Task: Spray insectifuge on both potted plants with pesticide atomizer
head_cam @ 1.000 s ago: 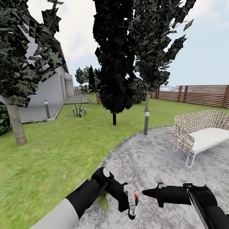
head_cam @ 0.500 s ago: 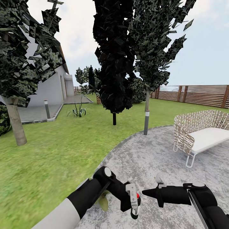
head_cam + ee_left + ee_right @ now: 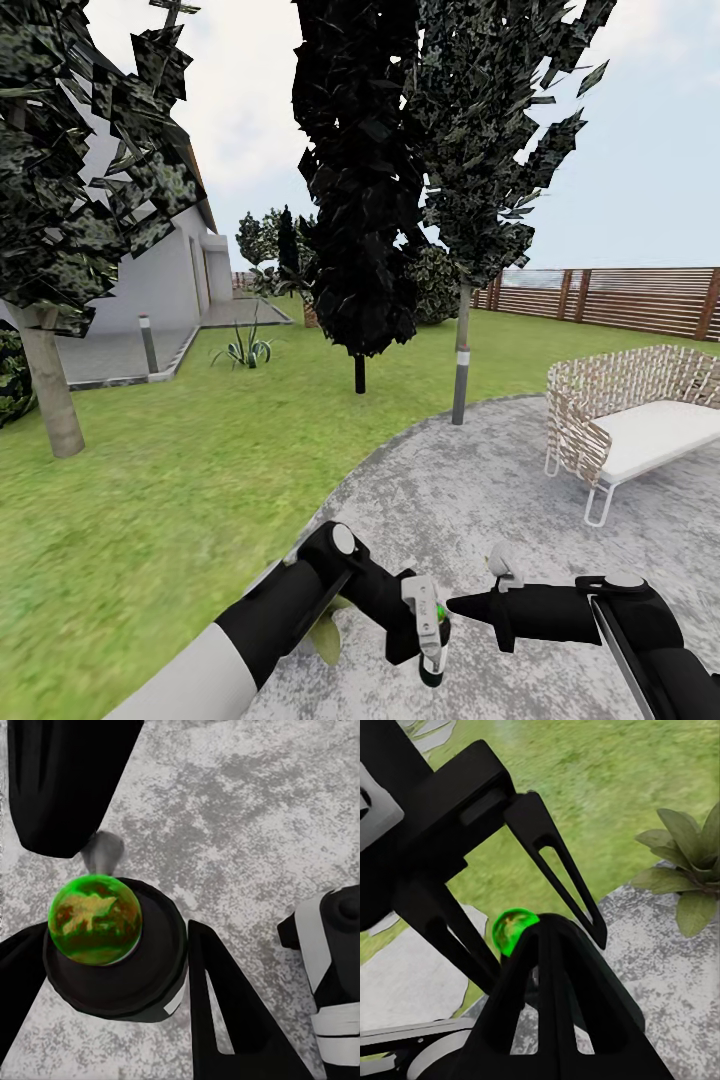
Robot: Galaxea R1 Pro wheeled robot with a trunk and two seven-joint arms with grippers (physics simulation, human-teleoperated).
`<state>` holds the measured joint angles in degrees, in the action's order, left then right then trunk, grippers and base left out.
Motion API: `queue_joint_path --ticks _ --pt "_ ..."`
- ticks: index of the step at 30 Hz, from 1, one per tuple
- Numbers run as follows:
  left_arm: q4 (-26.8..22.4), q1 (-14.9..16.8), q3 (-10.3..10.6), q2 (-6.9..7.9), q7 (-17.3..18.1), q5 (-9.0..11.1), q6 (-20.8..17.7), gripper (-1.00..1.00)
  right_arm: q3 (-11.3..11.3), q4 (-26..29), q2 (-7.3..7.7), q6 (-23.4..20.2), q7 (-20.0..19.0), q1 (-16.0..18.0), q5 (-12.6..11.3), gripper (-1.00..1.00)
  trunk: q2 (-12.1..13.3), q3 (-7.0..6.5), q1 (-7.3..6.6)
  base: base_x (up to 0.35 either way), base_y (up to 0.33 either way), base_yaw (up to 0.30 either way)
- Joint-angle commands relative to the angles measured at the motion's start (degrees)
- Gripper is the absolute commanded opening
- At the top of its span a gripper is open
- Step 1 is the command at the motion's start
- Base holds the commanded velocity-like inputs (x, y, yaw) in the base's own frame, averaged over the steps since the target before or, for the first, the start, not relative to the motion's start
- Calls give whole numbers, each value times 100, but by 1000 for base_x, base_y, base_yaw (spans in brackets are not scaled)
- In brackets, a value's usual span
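My left gripper [image 3: 430, 650] is shut on the pesticide atomizer [image 3: 440, 632], a dark bottle held upright low over the grey patio. Its round cap [image 3: 94, 919] glows green, and the left fingers [image 3: 221, 1016] flank the dark body. My right gripper [image 3: 455, 605] is shut, its pointed tip [image 3: 544, 924] right at the green cap [image 3: 514, 930]; I cannot tell whether they touch. One potted plant [image 3: 690, 862], a low rosette of olive leaves, sits at the patio's edge by the lawn. A leaf [image 3: 325, 638] pokes out under my left forearm.
A wicker sofa [image 3: 630, 420] stands on the patio [image 3: 470, 490] at right. A slim grey trunk [image 3: 461, 360] and dark trees rise ahead. Lawn [image 3: 170, 480] spreads left toward a bollard lamp [image 3: 148, 343], an agave [image 3: 243, 350] and the house. A slatted fence [image 3: 620, 298] closes the back right.
My left gripper has carried the atomizer a little to the right, up to the right gripper's tip. The cap has turned from red to green. The right arm has stayed put.
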<state>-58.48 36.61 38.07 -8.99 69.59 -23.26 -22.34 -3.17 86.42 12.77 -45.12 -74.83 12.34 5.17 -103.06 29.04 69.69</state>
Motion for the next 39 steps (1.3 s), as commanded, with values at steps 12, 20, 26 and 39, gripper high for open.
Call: queue_joint_path --ticks 12,20,26,39 --pt "-27 4 -10 13 27 -34 -125 -100 -8 12 -2 -38 -56 6 53 -100 -4 7 0 0 0 0" --pt "390 4 -50 265 -15 -420 -127 -100 -8 15 -1 -39 -63 6 54 -100 -4 7 0 0 0 0" --pt "765 4 -1441 317 -641 -517 -126 -100 -5 7 -14 -34 -55 -2 70 -100 -4 7 0 0 0 0" --pt "353 -1 -4091 508 -877 -512 -1250 -100 -2621 -39 27 -31 -23 -64 1174 100 -4 7 0 0 0 0"
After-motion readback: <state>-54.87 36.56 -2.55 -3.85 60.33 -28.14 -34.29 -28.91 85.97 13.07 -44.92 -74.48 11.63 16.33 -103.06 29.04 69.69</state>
